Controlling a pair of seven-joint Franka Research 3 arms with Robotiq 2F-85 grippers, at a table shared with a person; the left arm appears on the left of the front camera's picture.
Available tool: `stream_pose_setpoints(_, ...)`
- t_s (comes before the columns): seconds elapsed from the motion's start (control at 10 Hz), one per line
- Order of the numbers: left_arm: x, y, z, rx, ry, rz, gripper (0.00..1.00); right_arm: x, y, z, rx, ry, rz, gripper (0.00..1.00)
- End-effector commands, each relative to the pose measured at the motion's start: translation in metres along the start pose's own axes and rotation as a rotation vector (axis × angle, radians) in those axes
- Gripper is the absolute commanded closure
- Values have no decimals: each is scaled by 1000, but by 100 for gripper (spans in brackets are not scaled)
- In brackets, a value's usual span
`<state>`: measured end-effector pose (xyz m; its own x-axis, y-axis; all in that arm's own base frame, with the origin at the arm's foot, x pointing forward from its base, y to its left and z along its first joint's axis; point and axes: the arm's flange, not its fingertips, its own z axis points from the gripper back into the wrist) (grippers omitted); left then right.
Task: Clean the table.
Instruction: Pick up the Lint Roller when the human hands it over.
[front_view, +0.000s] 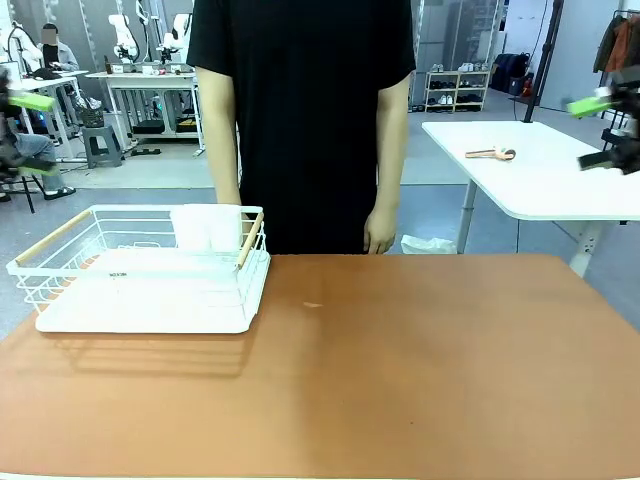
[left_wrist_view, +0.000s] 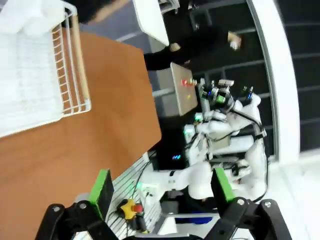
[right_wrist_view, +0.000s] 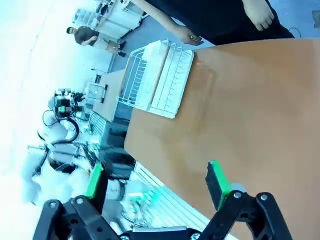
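My right gripper (right_wrist_view: 156, 182) is spread as wide as it goes, nothing between its green pads (right_wrist_view: 217, 182). My left gripper (left_wrist_view: 162, 189) is just as open and empty. In the front view both hang high at the picture's side edges, clear of the table (front_view: 420, 390), whose reddish-brown top fills the foreground. On its far left part sits a white wire rack (front_view: 140, 275) with wooden handles, a white item (front_view: 207, 227) at its far end. A small pale speck (front_view: 313, 305) lies near the middle. A person (front_view: 300, 110) in black stands at the far edge, one hand (front_view: 380, 233) just beside it. A white-topped table (front_view: 560, 190) stands beyond on the right.
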<state>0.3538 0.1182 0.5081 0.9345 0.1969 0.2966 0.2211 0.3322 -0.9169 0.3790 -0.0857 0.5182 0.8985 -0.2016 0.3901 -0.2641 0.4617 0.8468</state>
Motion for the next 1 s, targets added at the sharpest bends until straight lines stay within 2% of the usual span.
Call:
stream_pose_setpoints(0.0, -20, 23, 52, -36, -81, 128, 0, -14, -37, 40, 5, -39, -118, 0)
stream_pose_setpoints(0.3, -59, 54, 120, -37, -229, 206, 0, -31, -74, 88, -12, -107, -193, 0)
stream_pose_setpoints(0.6, -64, 60, 125, -20, -261, 239, 0, -41, -102, 96, 0, -150, -244, 0)
stream_pose_setpoints(0.7, -54, 56, 111, 52, -229, 222, 0, -42, -92, 104, -18, -134, -253, 0)
stream_pose_setpoints(0.8, -70, 65, 136, -15, -273, 252, 0, -42, -92, 104, -18, -134, -253, 0)
stream_pose_setpoints(0.9, -70, 65, 136, -15, -273, 252, 0, -42, -92, 104, -18, -134, -253, 0)
